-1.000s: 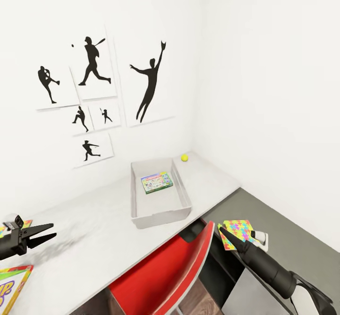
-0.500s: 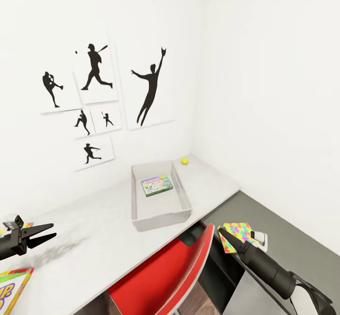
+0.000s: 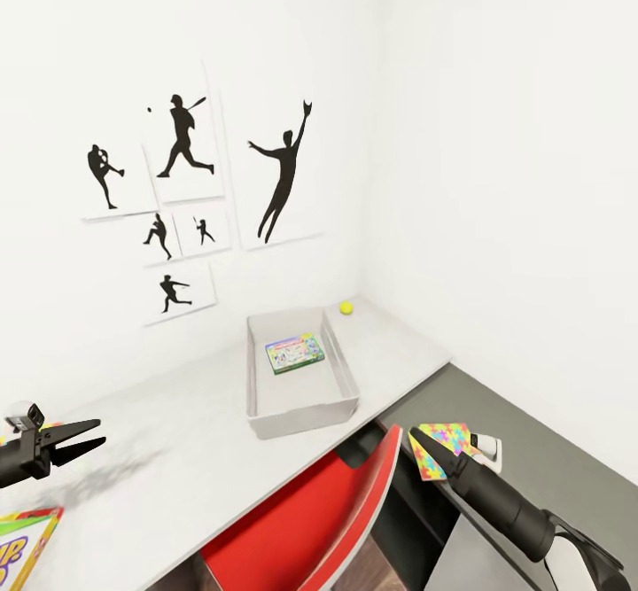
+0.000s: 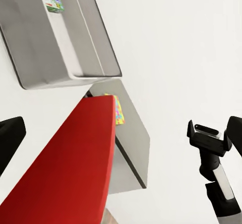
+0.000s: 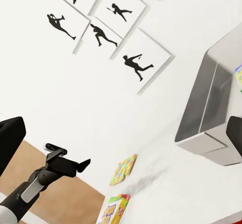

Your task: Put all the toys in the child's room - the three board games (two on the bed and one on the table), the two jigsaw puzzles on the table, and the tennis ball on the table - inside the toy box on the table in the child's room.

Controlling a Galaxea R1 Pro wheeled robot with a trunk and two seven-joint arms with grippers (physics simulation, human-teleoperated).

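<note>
I have the white worktop (image 3: 195, 431) ahead of me, running into the corner of the child's room under a set of baseball silhouette prints (image 3: 190, 192) on the wall. A red chair (image 3: 310, 520) is tucked against its near edge. The grey toy box (image 3: 297, 409) sits on the worktop with one board game (image 3: 294, 353) lying flat inside. My right gripper (image 3: 424, 442) is off the worktop's edge beside the chair, its jaws open and empty. My left gripper (image 3: 81, 440) hangs over the worktop's near left, jaws parted and holding nothing. Another board game (image 3: 22, 542) lies at the near left corner. The tennis ball (image 3: 346, 307) rests on the worktop just behind the box.
</note>
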